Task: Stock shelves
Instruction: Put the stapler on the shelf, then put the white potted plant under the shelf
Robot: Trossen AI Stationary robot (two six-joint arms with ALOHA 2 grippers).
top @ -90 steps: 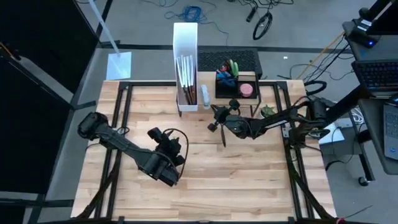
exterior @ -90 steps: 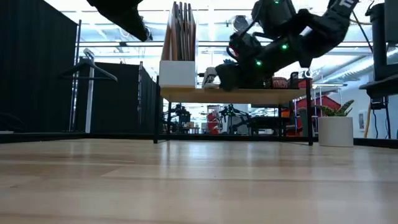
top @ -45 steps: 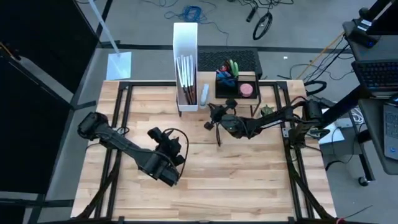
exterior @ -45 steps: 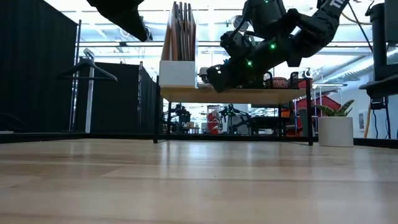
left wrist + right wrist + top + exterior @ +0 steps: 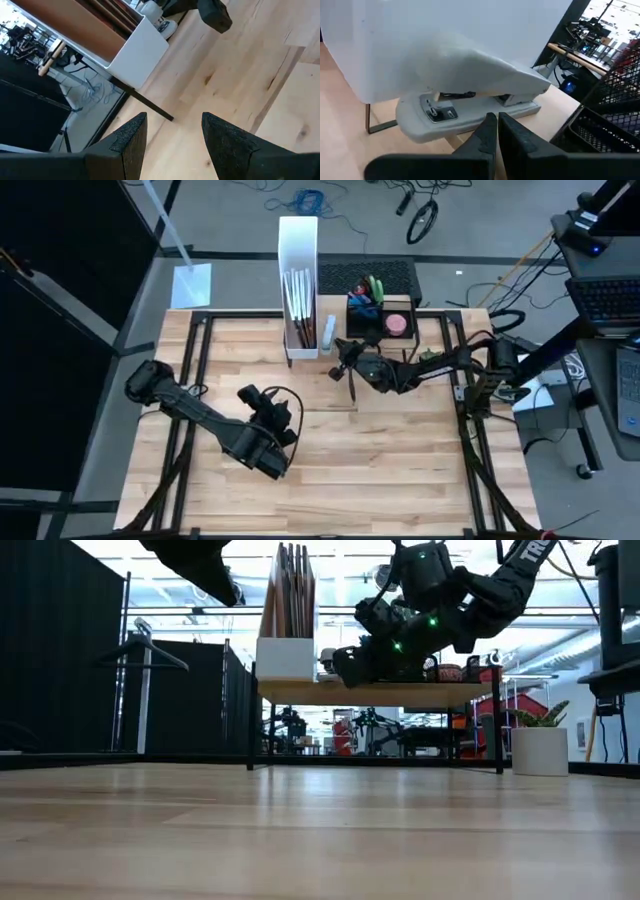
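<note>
- High view: shelves [image 5: 400, 345] at upper centre, light-wood top; already carrying white file box [image 5: 299, 280] and black organizer [image 5: 380, 310]. Stocking judged partly done. Right gripper [image 5: 345, 370] at front edge.
- Low view: flat top on thin black legs.
- Left wrist: left gripper [image 5: 172, 142] parted, empty.
- Right wrist: fingers together, nothing held; white stapler [image 5: 470, 100] just ahead.

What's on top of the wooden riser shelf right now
On the riser stand a tall white file box holding brown boards, a white stapler beside it, and a black organizer tray. The right gripper is beside the stapler.
</note>
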